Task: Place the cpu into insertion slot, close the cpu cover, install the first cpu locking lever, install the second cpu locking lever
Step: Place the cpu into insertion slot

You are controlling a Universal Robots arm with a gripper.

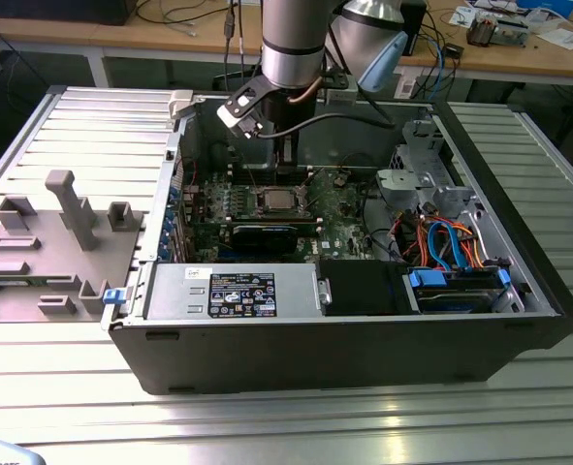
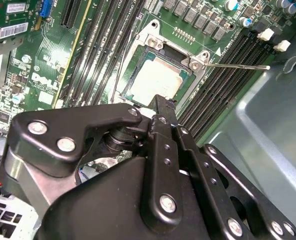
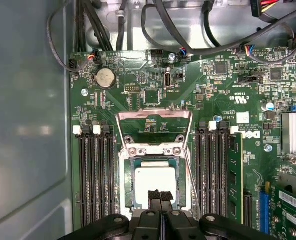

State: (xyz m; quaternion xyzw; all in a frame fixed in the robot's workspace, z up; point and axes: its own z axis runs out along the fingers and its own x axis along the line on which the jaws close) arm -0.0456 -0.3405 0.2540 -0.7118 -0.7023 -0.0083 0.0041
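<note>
The fingers [image 3: 155, 198] of the gripper [image 3: 161, 196] are closed together, empty, over the near edge of the cpu [image 3: 153, 179], which is seated in the insertion slot [image 3: 129, 186]. In the exterior view the cpu is found at six o'clock from the gripper. The cpu cover [image 3: 154, 115] is judged raised beyond it.

Open from above over the cpu [image 3: 153, 181], apart from the closed fingers [image 3: 155, 197] hanging just over it. Hemmed on 2 sides by memory slots [image 3: 92, 175], crossed on 1 side by a locking lever [image 2: 238, 65]. Walled nearby by the case wall [image 3: 27, 125]; cluttered past the green board [image 3: 137, 80] by cables [image 3: 82, 25].
</note>
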